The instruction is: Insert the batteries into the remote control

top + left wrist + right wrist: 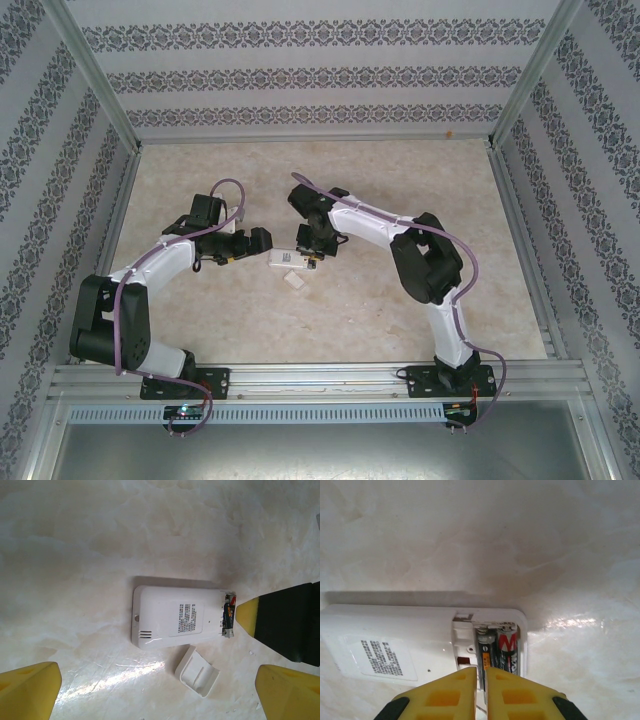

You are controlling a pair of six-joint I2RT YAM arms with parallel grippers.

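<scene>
The remote control lies back-up on the table, between the two arms, with its open battery bay at the right end. Two batteries lie side by side in that bay. The loose cover rests on the table just on the near side of the remote, apart from it.

The right gripper is clenched almost together, only a thin slit between its yellow fingers. Its tips sit over the end of the left-hand battery, and nothing seems to be grasped between them. It looks like a push to seat that cell. I cannot tell whether the cell already lies fully flat.

The left gripper hangs released, spread wide above the remote, and holds nothing.

To do this step well:
- Press straight down on the raised end of the cell, not along its length, so it drops past the bay wall without springing out
- Keep the tips narrow and centred on that one battery, so the neighbour with the red mark is not disturbed
- The remote is light and the table looks smooth, so the push may slide it; the left gripper could steady the left end
- Lift straight up afterwards, and keep clear of the cover
</scene>
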